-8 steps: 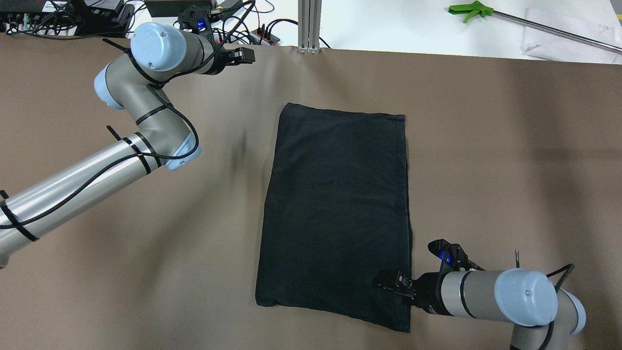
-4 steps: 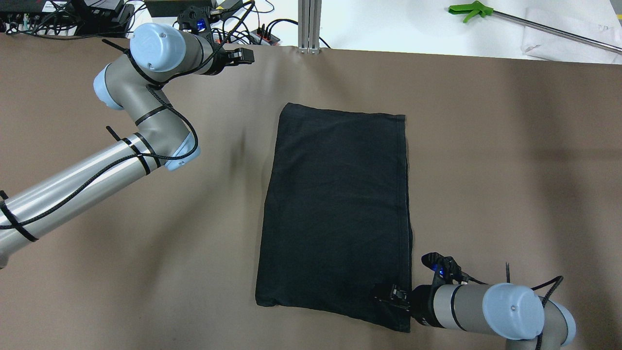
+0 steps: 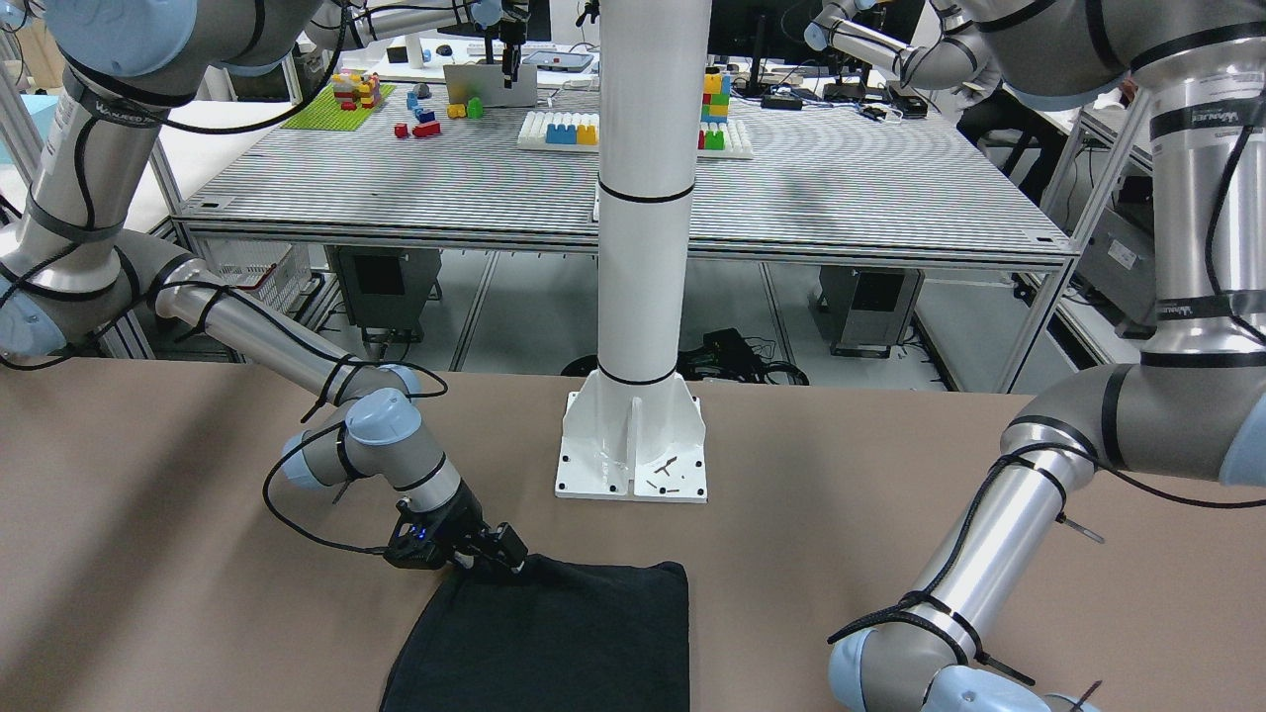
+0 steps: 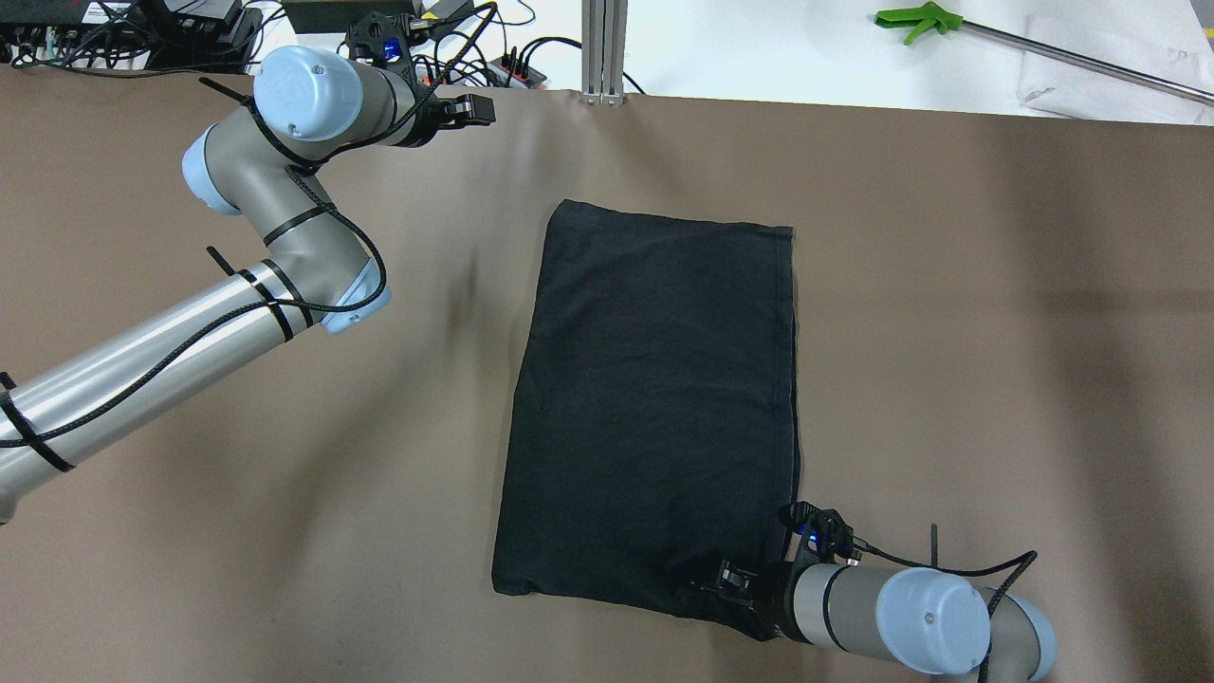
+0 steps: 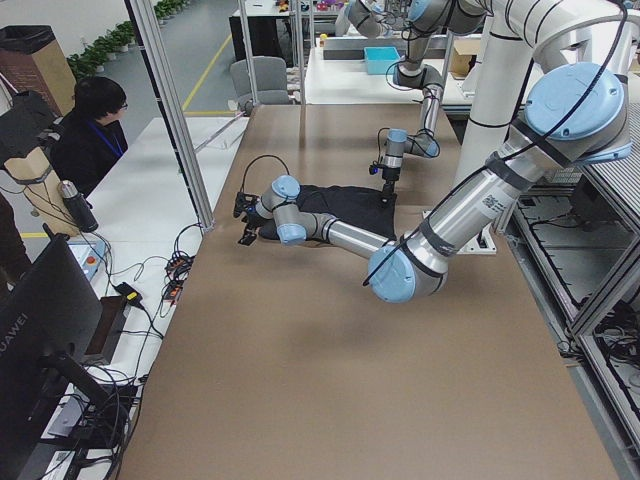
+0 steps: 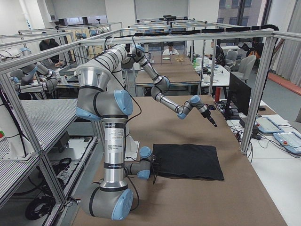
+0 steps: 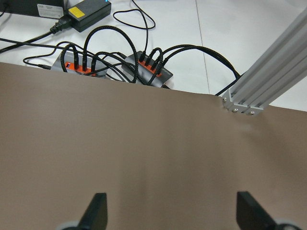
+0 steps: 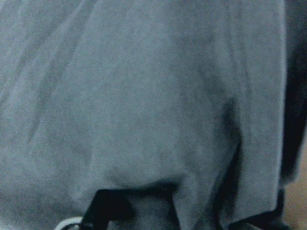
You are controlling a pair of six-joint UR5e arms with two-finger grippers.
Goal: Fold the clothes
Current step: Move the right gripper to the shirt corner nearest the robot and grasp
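The black garment [image 4: 654,408] lies flat on the brown table as an upright rectangle; it also shows in the front view [image 3: 554,643] and the side views [image 5: 340,205] [image 6: 188,160]. My right gripper [image 4: 730,581] [image 3: 499,554] is low at its near right corner. In the right wrist view the fabric [image 8: 144,96] fills the frame and bunches between two dark fingertips [image 8: 110,208] that stand wide apart, so the jaws look open. My left gripper [image 4: 479,109] [image 7: 173,215] is open and empty over bare table at the far edge, well away from the garment.
The white pole base [image 3: 633,445] stands on the table behind the garment's near edge. An aluminium post [image 4: 602,47] [image 7: 268,72], power strips with cables [image 7: 148,67] and a green grabber tool [image 4: 915,19] lie beyond the far table edge.
My right gripper has moved left and toward the robot, down into the garment's near right corner. That corner is now bunched and its tip no longer sticks out. The left arm has barely moved.
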